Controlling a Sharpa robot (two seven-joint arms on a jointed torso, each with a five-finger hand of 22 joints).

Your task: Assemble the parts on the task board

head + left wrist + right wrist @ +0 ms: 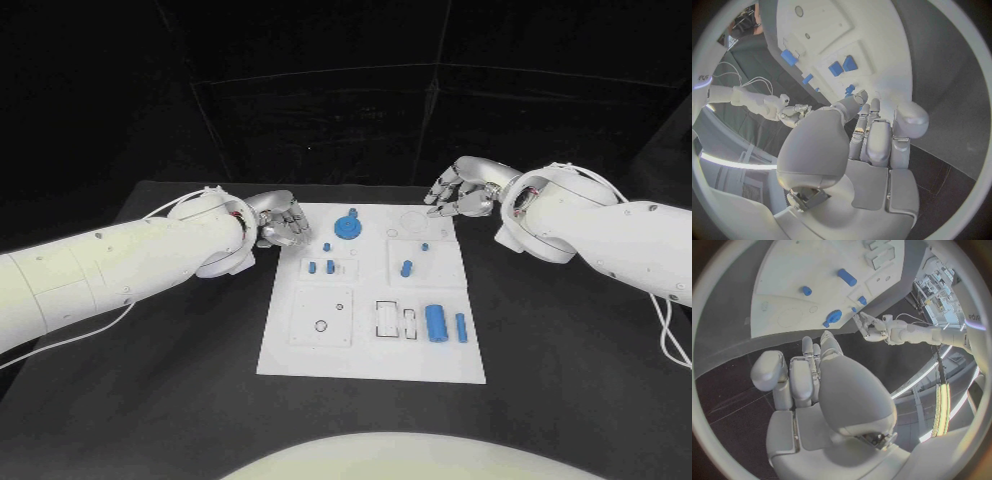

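Lab: black-draped robot table

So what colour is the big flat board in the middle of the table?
The board is white, with small blue pieces on it. The head view shows it best.

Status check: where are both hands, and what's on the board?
Left hand and right hand empty, flanking the far end of the white rectangular task board. Small blue plastic parts lie untouched on it. Nothing blocking.
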